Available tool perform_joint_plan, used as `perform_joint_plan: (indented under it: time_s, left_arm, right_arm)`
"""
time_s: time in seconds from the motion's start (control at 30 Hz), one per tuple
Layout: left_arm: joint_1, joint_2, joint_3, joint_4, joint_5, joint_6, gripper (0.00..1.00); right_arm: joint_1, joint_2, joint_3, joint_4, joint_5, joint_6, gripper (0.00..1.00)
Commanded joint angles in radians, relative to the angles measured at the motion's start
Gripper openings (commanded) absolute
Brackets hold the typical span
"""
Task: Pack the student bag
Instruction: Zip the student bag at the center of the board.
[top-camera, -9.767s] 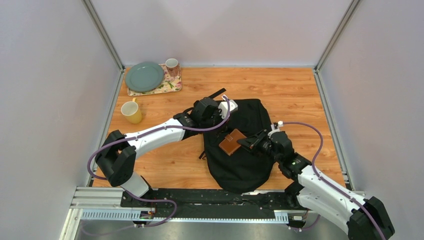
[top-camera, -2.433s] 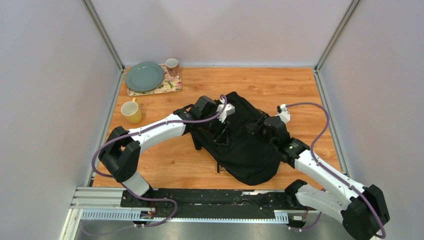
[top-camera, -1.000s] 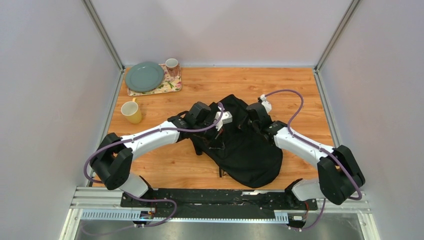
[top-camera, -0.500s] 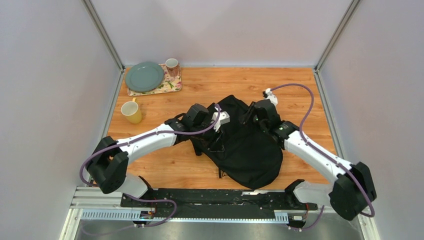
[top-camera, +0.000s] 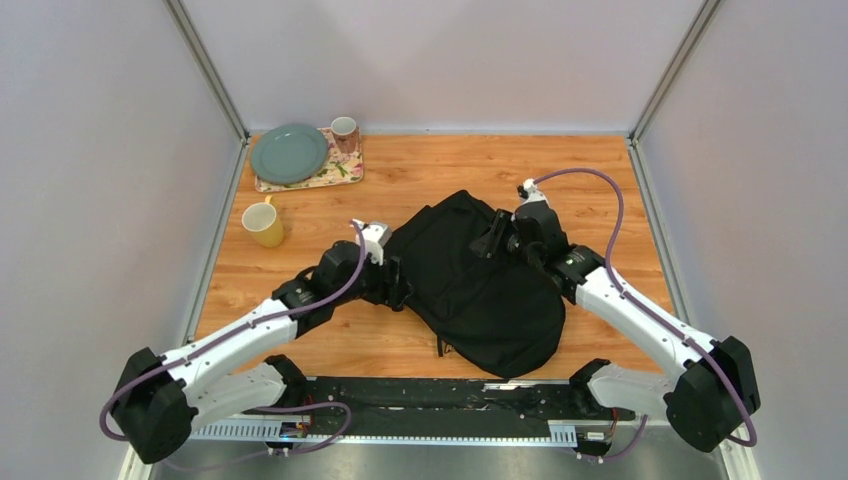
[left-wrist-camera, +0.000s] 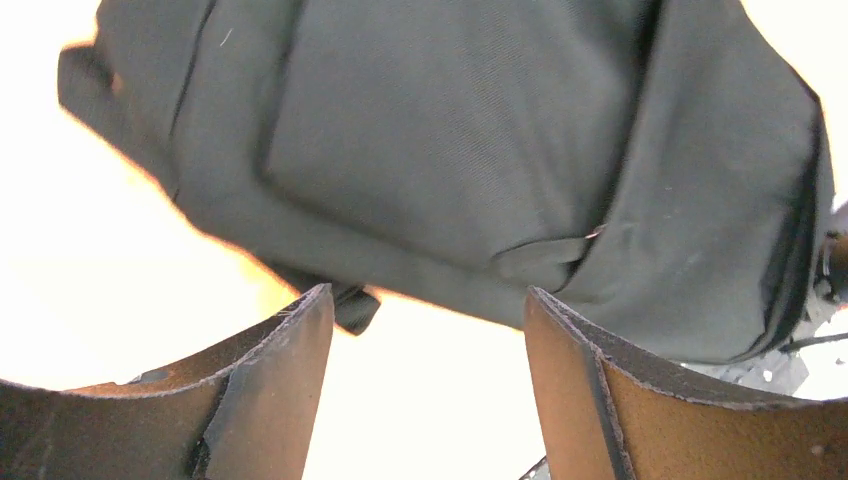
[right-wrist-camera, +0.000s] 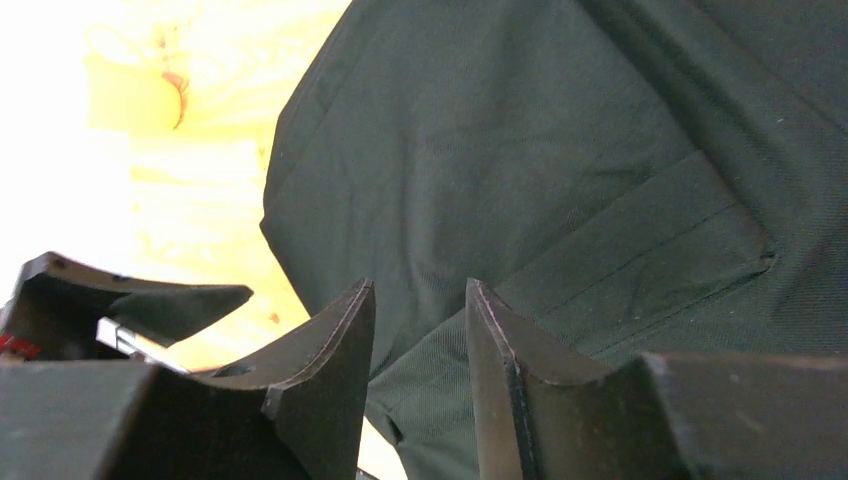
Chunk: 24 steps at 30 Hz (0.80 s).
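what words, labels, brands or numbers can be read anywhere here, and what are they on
No text can be read.
student bag: plain black fabric, no logo or label showing.
yellow mug, plate, floral tray: no lettering.
red mark at the left edge of the right wrist view: too small and cut off to read.

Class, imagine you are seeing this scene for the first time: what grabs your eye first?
The big black student bag lying mid-table stands out first, with the left gripper and right gripper close by it. Next come the yellow mug at the left and the green plate on a floral tray far left.
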Motion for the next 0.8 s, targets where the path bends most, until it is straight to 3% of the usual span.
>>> perform_joint_plan:
  time_s: [0.0, 0.27, 0.43, 0.67, 0.77]
  left_arm:
    - [0.058, -0.089, -0.13, 0.078, -0.088, -0.291, 0.77]
    - [0.118, -0.151, -0.285, 0.31, -0.028, -0.471, 0.78]
    - [0.149, -0.118, -0.32, 0.419, 0.047, -0.523, 0.79]
    - [0.184, -0.011, -0.399, 0.72, 0.161, -0.609, 0.79]
    - [0.192, 0.018, -0.403, 0.75, 0.167, -0.62, 0.79]
  right_arm:
    - [0.014, -0.011, -0.006, 0.005, -0.086, -0.027, 0.42]
    - [0.059, -0.005, 0.031, -0.022, -0.125, -0.038, 0.44]
    - [0.063, -0.005, 0.022, -0.015, -0.144, -0.033, 0.45]
    - [0.068, -0.003, 0.042, -0.042, -0.145, -0.069, 0.46]
    - [0.068, -0.011, 0.045, -0.05, -0.141, -0.072, 0.46]
